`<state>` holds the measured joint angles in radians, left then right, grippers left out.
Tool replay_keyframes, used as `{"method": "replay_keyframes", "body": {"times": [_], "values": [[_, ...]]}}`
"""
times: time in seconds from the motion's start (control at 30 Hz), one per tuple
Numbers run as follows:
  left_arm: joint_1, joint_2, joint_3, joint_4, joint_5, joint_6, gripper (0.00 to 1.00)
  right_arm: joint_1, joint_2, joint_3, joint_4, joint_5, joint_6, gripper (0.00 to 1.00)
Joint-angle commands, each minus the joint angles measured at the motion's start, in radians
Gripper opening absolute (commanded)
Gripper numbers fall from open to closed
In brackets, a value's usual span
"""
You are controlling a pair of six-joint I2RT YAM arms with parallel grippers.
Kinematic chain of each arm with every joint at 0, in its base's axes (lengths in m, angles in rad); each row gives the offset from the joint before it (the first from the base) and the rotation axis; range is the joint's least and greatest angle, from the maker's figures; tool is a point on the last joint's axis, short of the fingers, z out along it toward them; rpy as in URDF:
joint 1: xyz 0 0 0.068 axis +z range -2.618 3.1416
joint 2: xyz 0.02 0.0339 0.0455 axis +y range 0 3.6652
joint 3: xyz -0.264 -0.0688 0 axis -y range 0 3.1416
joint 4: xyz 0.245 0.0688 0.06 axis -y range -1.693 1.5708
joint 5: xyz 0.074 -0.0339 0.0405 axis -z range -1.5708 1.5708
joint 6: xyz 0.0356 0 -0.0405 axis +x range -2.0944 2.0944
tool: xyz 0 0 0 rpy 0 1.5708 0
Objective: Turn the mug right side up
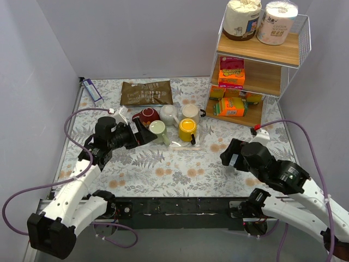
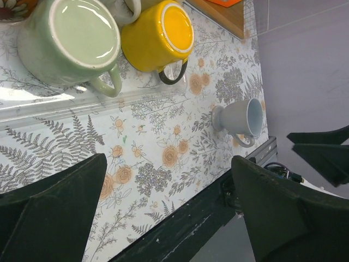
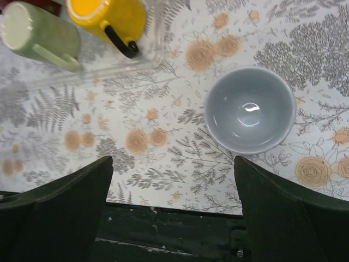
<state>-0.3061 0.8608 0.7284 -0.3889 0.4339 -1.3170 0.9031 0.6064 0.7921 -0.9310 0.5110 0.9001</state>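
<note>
- The grey mug [image 3: 251,111] stands on its foot on the flowered table cover [image 3: 163,82], mouth up and empty. It is well apart from the yellow mug [image 3: 109,16], toward the arms' bases and to the robot's right. Judged from this pose, the turning looks done.
- The right gripper [image 3: 172,169] hangs over the grey mug, on the side away from the yellow mug. Its jaws are spread wide with nothing between them, and neither finger touches the mug, which fits a mug left to stand by itself.
- The yellow mug sits in a clear tray [image 2: 54,103], just beside a green mug [image 2: 71,38].
- The left gripper [image 2: 168,164] hovers beyond the green mug from the yellow one. Its jaws are just as wide and empty, apparently moving in beside the green mug.
</note>
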Motion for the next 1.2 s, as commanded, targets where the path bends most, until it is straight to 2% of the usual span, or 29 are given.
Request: {"method": "replay_keyframes", "body": {"times": [0.0,0.17,0.3,0.33,0.43,0.5,0.6,0.63,0.73,0.93,1.17], "values": [[-0.004,0.075,0.012,0.064,0.066,-0.002,0.98,-0.003,-0.016,0.133,-0.034,0.024,-0.035,0.99],[-0.027,0.136,0.017,0.114,0.022,-0.050,0.98,-0.003,0.064,0.317,0.030,0.072,-0.141,0.99],[-0.120,0.198,0.040,0.117,-0.128,-0.140,0.98,-0.003,0.173,0.436,0.136,0.104,-0.269,0.98],[-0.201,0.211,0.054,0.093,-0.262,-0.157,0.98,-0.003,0.202,0.440,0.211,0.122,-0.324,0.98],[-0.327,0.274,0.129,0.017,-0.479,-0.231,0.98,-0.009,0.258,0.417,0.366,0.130,-0.417,0.98],[-0.338,0.336,0.170,-0.020,-0.572,-0.286,0.98,-0.053,0.308,0.441,0.406,0.072,-0.446,0.98],[-0.358,0.407,0.209,-0.065,-0.661,-0.315,0.98,-0.197,0.417,0.452,0.434,-0.208,-0.437,0.97],[-0.372,0.428,0.216,-0.080,-0.682,-0.333,0.97,-0.234,0.458,0.443,0.446,-0.348,-0.426,0.96],[-0.389,0.494,0.252,-0.123,-0.757,-0.367,0.96,-0.308,0.481,0.371,0.523,-0.487,-0.386,0.94],[-0.433,0.584,0.282,-0.143,-0.831,-0.429,0.84,-0.363,0.490,0.289,0.587,-0.603,-0.343,0.93],[-0.464,0.671,0.342,-0.140,-0.931,-0.476,0.74,-0.378,0.486,0.274,0.603,-0.634,-0.339,0.91]]}}
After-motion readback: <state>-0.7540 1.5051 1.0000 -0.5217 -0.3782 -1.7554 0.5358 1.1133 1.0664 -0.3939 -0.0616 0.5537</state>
